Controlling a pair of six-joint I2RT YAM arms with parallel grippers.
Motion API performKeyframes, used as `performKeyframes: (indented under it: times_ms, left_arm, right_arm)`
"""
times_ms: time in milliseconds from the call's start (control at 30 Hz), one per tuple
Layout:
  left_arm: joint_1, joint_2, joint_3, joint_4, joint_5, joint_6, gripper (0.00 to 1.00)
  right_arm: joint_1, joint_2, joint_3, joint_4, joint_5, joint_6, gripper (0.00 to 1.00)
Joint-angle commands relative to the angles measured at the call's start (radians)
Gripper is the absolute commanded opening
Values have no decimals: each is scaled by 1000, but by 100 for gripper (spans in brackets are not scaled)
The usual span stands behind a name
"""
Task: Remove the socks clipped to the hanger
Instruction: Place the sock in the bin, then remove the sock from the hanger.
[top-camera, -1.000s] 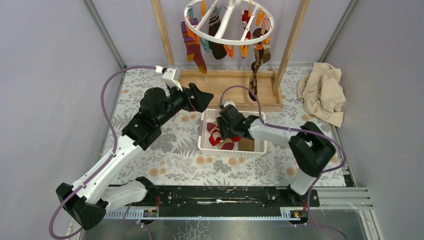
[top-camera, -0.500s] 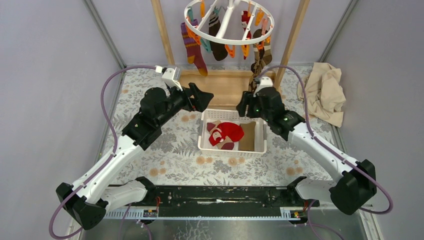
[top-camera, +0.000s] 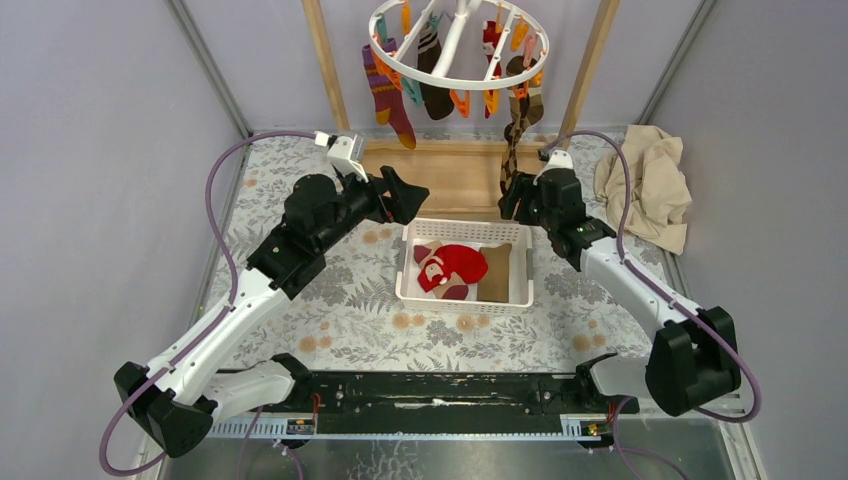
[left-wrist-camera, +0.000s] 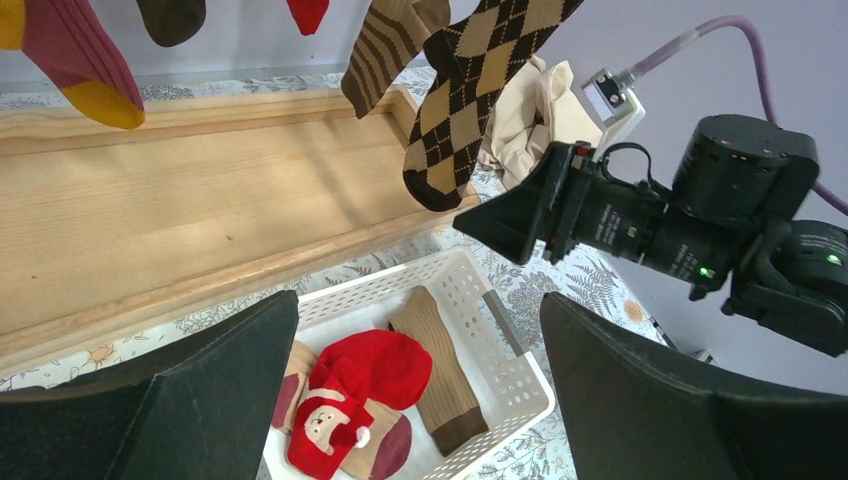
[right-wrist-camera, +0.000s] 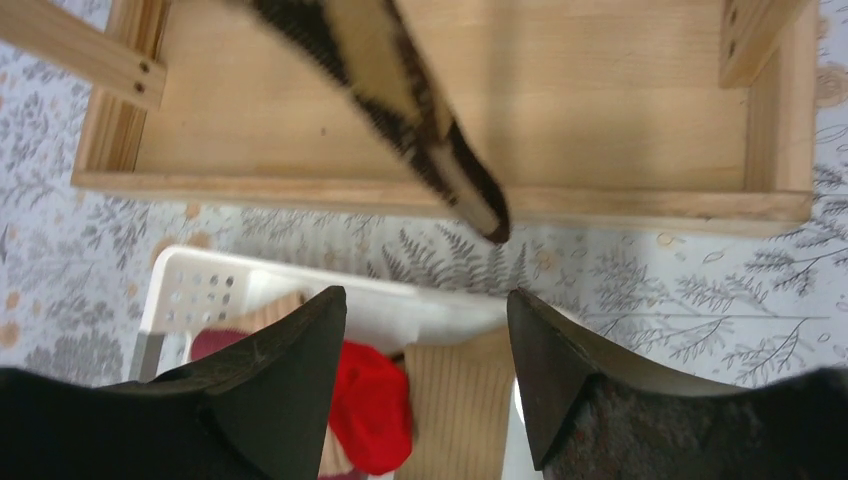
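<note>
The white ring hanger (top-camera: 398, 70) hangs at the top centre, with several socks clipped to it. Among them are a purple-orange striped sock (top-camera: 385, 92), a dark one (top-camera: 432, 85) and a long brown argyle sock (top-camera: 515, 135). My right gripper (top-camera: 509, 206) stands open just below the argyle sock's toe (right-wrist-camera: 400, 80), holding nothing. My left gripper (top-camera: 412, 198) is wide open and empty at the basket's far left corner. In the left wrist view the argyle sock (left-wrist-camera: 470, 90) and a brown-striped sock (left-wrist-camera: 385, 50) dangle ahead. A red sock (left-wrist-camera: 350, 400) and a tan sock (left-wrist-camera: 440, 370) lie in the basket.
The white basket (top-camera: 404, 275) sits mid-table between the arms. The wooden rack has two upright posts (top-camera: 325, 60) and a shallow base tray (top-camera: 440, 170) behind the basket. A beige cloth (top-camera: 645, 185) lies crumpled at the far right. Grey walls close in both sides.
My right arm rose out of the basket, leaving the red sock there, and swung back right under the argyle sock with its jaws wider. The left arm has hardly moved.
</note>
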Motion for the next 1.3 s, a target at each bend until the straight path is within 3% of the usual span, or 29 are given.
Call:
performKeyframes:
  times_ms: [0, 500, 567, 733, 867, 1067, 1267]
  left_arm:
    - [-5, -8, 13, 15, -5, 19, 99]
    - [-4, -4, -21, 30, -1, 17, 99]
    - [-4, 1, -27, 39, 6, 11, 99]
    - [-5, 16, -38, 58, 32, -4, 99]
    - [-5, 27, -49, 71, 39, -6, 99]
    - [-6, 44, -67, 111, 59, -18, 99]
    - [-7, 94, -67, 208, 108, -44, 99]
  right_arm:
    - [-55, 51, 25, 162, -15, -13, 67]
    - [-82, 193, 156, 374, -151, -32, 66]
    - [-81, 216, 188, 371, -158, -22, 60]
    - [-82, 237, 231, 357, -202, 11, 23]
    - [-87, 200, 202, 359, -236, 46, 10]
    - [-131, 131, 130, 402, -393, 169, 5]
    - [-220, 122, 74, 538, -626, 408, 5]
